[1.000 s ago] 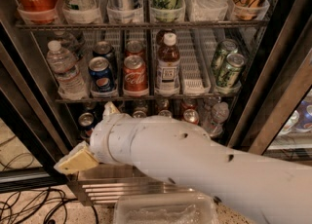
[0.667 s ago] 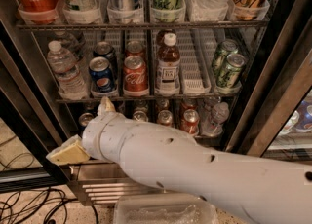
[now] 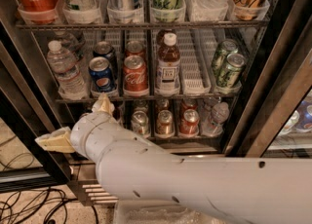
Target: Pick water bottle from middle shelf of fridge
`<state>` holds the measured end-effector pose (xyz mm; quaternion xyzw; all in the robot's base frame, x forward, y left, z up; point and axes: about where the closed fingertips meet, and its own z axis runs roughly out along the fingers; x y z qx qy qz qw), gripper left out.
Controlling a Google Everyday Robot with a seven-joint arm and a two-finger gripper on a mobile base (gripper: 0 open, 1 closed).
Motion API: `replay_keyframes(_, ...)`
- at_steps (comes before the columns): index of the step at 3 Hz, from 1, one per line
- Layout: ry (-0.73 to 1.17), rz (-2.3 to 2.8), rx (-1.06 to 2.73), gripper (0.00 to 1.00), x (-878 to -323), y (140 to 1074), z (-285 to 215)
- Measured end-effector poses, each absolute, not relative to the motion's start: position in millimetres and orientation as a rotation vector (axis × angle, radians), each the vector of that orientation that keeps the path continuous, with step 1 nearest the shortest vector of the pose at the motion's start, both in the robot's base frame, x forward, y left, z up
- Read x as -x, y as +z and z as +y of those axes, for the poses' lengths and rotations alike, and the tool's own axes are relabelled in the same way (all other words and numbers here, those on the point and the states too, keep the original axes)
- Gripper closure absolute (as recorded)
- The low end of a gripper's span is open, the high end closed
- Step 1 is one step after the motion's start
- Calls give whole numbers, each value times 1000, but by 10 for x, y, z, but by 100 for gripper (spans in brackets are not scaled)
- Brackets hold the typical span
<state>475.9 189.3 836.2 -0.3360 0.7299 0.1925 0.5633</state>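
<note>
The water bottle (image 3: 66,72), clear and ribbed with a white cap, stands at the left end of the middle shelf (image 3: 195,93) of the fridge (image 3: 273,72). My gripper (image 3: 77,121) is below and just right of the bottle, in front of the lower shelf. Its two cream fingers are spread apart: one fingertip (image 3: 103,104) points up at the shelf edge, the other (image 3: 54,140) points left. It holds nothing. My white arm (image 3: 195,184) crosses the bottom of the view.
Beside the water bottle on the middle shelf stand Pepsi cans (image 3: 101,73), Coca-Cola cans (image 3: 135,74), a brown-drink bottle (image 3: 168,65) and green cans (image 3: 228,68). The lower shelf holds several cans (image 3: 165,122). Cables (image 3: 29,203) lie on the floor. A black door frame (image 3: 24,125) stands at left.
My gripper and arm have moved a little left and upward, closer to the left end of the middle shelf. The bottles and cans have not moved.
</note>
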Motion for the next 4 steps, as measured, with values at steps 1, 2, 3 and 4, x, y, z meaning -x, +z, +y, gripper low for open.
replay_keyframes(1, 419, 1657, 641, 0, -5057, 8593, 1837)
replay_keyframes(2, 419, 1657, 641, 0, -5057, 8593, 1837)
replay_keyframes(3, 396, 1633, 611, 0, -5114, 8556, 1871)
replay_keyframes(4, 329, 1584, 585, 0, -5233, 8478, 1985)
